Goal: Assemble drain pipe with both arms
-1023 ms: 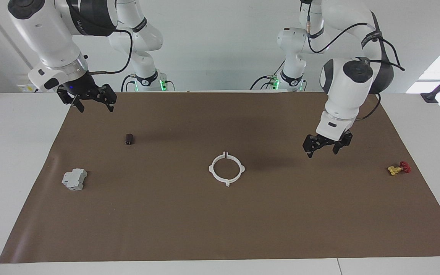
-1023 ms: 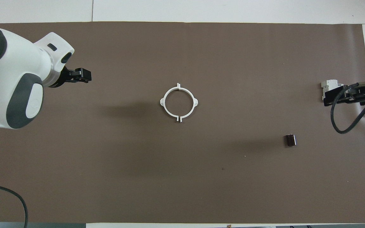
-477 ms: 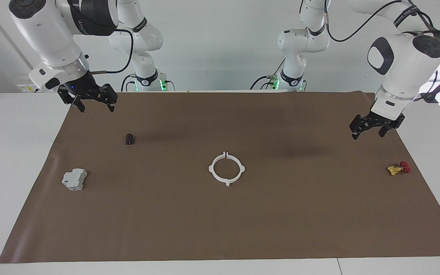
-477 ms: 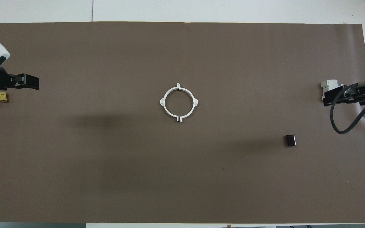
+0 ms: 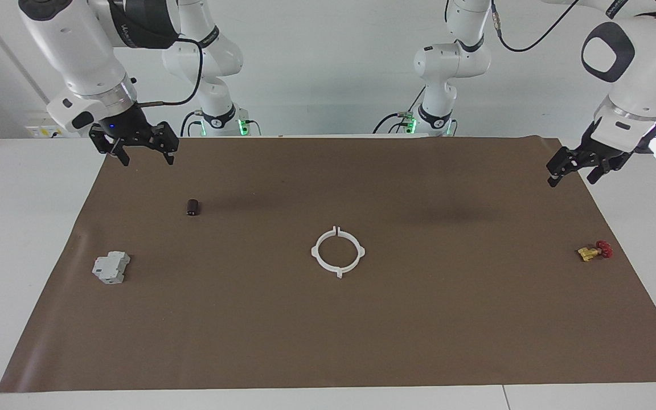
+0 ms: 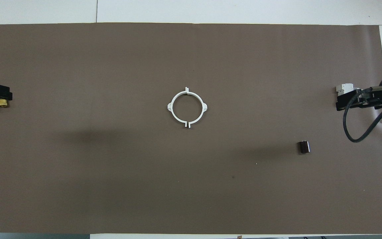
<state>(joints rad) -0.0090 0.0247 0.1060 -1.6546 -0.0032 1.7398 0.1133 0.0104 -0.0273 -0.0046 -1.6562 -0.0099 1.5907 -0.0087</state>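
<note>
drain pipe (image 5: pixel 337 251) ring mid-counter, seam running toward robots | left gripper (image 5: pixel 577 167) and right gripper (image 5: pixel 141 149) aloft at opposite ends, well apart, roughly equidistant | both fingers spread, empty

The facing camera sat high across the surface (image 5: pixel 20 228), looking back at both robots, while the overhead camera looked steeply down from their end, half a turn round; both shared the brown mat (image 5: pixel 328 341) and white ring (image 6: pixel 187 107).
</note>
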